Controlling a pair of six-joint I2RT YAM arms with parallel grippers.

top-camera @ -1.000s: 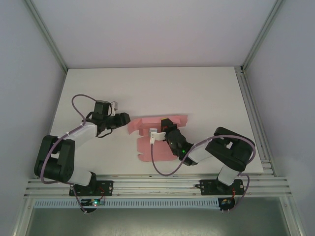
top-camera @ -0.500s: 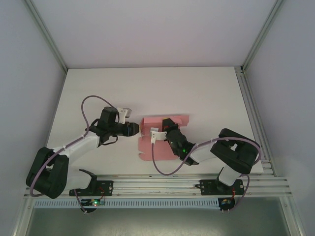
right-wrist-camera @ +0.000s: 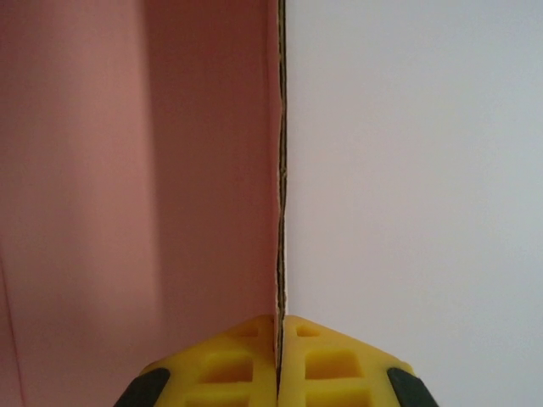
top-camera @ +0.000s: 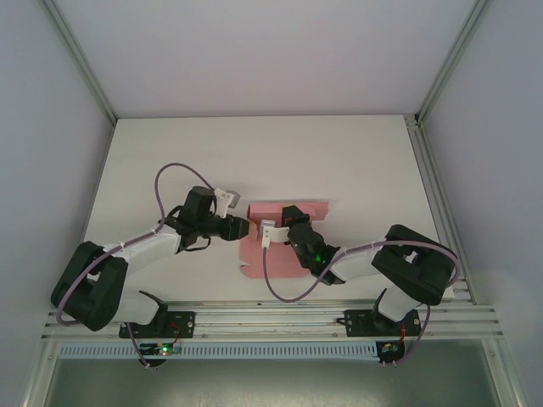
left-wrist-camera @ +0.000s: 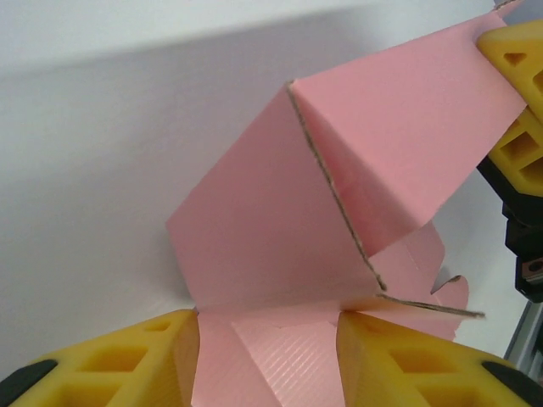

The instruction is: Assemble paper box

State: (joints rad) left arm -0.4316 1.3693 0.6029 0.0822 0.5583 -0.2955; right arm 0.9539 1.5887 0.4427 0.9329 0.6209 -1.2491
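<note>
Right gripper (right-wrist-camera: 280, 329): clenched on the thin edge of an upright pink wall of the paper box (top-camera: 265, 254).
Left gripper (left-wrist-camera: 267, 339): fingers apart, a pink flap lying between them; whether it grips cannot be told.
Paper box: partly folded, mid-bench (top-camera: 339, 153), between both grippers.

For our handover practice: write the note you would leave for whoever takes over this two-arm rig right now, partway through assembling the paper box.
Right gripper: shut on a raised edge of the paper box.
Left gripper: open, the box's left end between its jaws.
Box: middle of the table, partly folded; one wall creased upright, near panels flat.
To do: fold the remaining walls, tuck the tabs, close.
</note>
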